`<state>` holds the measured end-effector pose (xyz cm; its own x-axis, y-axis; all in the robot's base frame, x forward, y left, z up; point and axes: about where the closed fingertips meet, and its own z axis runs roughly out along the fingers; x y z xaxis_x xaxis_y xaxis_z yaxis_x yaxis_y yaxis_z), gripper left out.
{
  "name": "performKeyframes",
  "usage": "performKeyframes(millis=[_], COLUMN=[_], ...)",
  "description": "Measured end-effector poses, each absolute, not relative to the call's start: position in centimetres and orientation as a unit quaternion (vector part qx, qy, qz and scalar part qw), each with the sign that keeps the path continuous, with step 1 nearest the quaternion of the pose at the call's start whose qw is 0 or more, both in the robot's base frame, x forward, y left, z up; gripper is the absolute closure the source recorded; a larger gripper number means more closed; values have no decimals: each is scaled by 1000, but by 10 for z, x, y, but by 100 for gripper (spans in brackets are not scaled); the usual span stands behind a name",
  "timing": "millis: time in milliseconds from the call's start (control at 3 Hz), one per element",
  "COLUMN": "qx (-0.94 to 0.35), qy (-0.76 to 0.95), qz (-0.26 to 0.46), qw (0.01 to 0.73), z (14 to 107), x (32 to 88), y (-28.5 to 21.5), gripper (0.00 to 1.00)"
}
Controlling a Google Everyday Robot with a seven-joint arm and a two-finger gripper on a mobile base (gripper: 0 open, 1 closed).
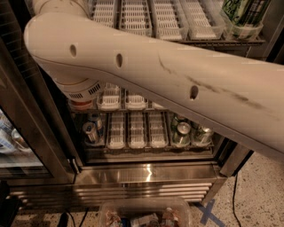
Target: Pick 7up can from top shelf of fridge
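My gripper is out of view; only my thick white arm shows, crossing from upper left to right in front of the open fridge. The highest rack in view carries long white slotted can lanes, and the lanes I can see are empty. No 7up can shows on it; the arm hides part of the fridge's middle. Dark green cans with black stripes stand at that rack's right end. Lower down, silver-topped cans stand at the left and right; I cannot tell their brand.
The shiny steel base runs along the bottom of the fridge. A glass door with a dark frame stands at the left. A clear plastic tub of packets is at the bottom edge, with a blue tape cross on the floor.
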<state>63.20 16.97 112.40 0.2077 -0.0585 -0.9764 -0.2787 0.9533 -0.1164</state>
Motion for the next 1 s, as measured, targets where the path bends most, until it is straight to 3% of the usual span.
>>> performKeyframes(millis=[1000], qx=[-170], qy=[639], qz=[90], qw=[745], z=[1123], x=[600], y=[149], gripper=[100])
